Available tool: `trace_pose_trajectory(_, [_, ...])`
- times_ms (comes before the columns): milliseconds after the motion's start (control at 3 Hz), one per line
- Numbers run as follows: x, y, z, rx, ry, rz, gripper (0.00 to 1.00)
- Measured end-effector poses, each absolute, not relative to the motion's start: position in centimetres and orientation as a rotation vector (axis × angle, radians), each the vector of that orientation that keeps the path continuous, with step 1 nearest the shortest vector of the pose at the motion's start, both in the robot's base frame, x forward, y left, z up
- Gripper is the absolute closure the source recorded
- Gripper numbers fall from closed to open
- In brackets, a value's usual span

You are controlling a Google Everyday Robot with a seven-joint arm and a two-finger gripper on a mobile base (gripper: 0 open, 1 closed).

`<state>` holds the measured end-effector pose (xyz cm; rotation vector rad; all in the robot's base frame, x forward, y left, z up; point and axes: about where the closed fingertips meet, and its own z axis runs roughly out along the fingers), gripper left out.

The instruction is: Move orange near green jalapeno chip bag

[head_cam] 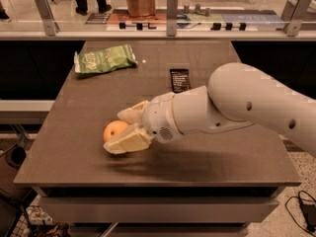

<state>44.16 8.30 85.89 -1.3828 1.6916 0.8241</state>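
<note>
The orange (113,130) lies on the dark table (74,152) at the front left. My gripper (121,131) reaches in from the right and its two cream fingers stand open around the orange, one behind it and one (126,142) in front. The orange rests on the table between them. The green jalapeno chip bag (104,59) lies flat at the table's far left corner, well away from the orange and the gripper.
A small black snack bar wrapper (179,79) lies at the table's middle back. My white arm (247,105) spans the right half of the table. A glass rail with metal posts (172,14) runs behind the table.
</note>
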Motion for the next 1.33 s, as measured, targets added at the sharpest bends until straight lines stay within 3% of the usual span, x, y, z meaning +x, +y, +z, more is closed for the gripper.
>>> trace_pose_trajectory(667, [43.9,8.68,86.08,-1.394,1.685,0.822,0.87])
trace_pose_trajectory(1000, [43.78,8.86,86.18,-1.399,1.682,0.82,1.0])
trace_pose_trajectory(1333, [43.77,8.87,86.18,-1.399,1.682,0.82,1.0])
